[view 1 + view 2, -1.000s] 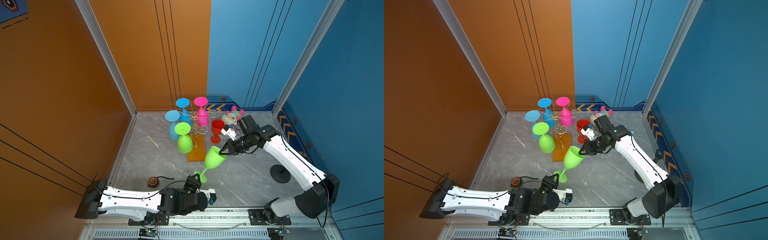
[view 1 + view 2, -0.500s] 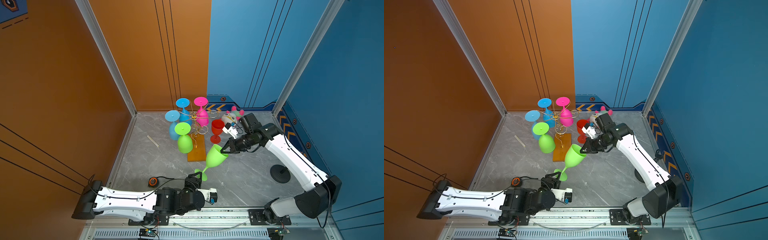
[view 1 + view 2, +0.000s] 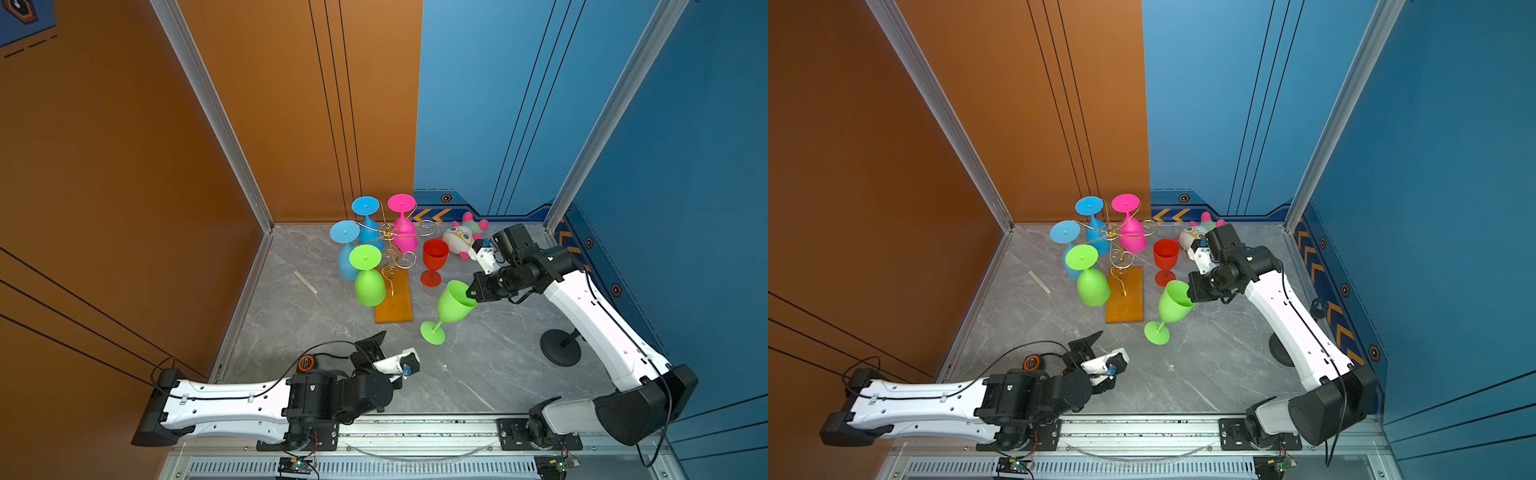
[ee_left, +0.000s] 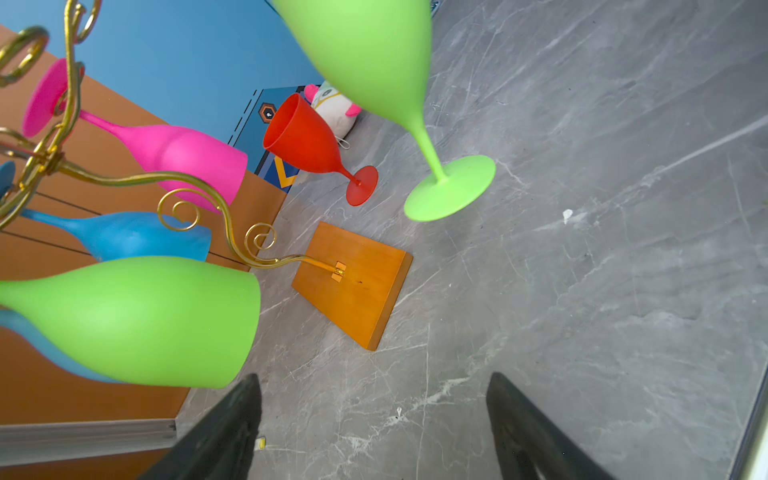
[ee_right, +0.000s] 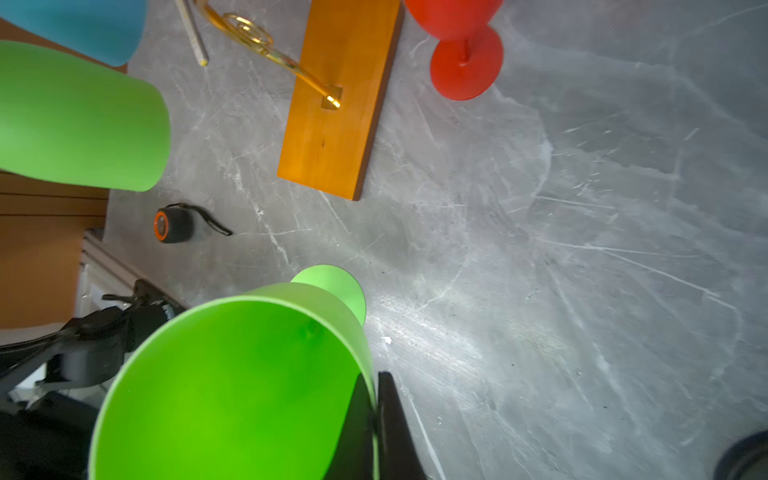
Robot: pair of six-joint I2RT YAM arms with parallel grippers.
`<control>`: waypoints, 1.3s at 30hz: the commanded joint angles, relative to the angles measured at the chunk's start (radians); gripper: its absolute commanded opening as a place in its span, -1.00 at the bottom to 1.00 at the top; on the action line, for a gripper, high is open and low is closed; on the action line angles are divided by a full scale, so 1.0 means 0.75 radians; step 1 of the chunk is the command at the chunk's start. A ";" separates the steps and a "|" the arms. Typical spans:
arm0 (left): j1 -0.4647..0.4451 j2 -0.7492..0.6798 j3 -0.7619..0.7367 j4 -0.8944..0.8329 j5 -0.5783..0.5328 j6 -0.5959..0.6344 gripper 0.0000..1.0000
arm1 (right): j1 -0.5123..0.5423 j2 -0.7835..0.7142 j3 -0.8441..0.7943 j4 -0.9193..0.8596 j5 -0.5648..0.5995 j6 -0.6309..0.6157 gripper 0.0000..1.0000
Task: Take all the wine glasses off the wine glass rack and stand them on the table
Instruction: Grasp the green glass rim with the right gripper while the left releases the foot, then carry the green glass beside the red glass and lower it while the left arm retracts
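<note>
Wine glass point(image 3: 455, 305) in green: you have it off the wine glass rack point(image 3: 387, 234). It is tilted over the grey table point(image 3: 498, 374), just right of the rack's wooden base point(image 3: 395, 305) and just near of a red glass point(image 3: 435, 253) that stands upright on the table. Its bowl leans up and right toward your right gripper point(image 3: 471, 292), and its foot sits low at the near left. You cannot tell from these views whether the foot's edge touches the table. Your right gripper pinches the rim. In the right wrist view one finger point(image 5: 395, 428) lies against the outside of the bowl wall and the other sits inside the bowl, the two closed on the thin wall.

Your left gripper point(image 4: 374, 376) is raised at the near edge of the table, left of the wine glass and apart from it. Its two black fingers point(image 4: 224, 428) stand wide apart with only bare table between them, holding nothing.

Four glasses hang upside down from the rack's scrolled arms:
- a second green glass point(image 3: 369, 286) on the near left
- a near blue glass point(image 3: 344, 264) on the left
- a far blue glass point(image 3: 365, 206) behind it
- a pink glass point(image 3: 404, 239) on the far side

A plush toy point(image 3: 459, 239) lies by the far wall, right of the red glass. A small black-and-orange object point(image 3: 305, 363) lies beside your left arm. A pale stick point(image 3: 305, 281) lies left of the rack, and a black round stand point(image 3: 561, 347) sits under your right arm.
</note>
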 commanded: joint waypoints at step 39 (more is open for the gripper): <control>1.384 -0.314 0.070 -0.384 0.665 -0.562 0.99 | -0.151 0.633 0.426 0.285 0.610 -0.025 -1.00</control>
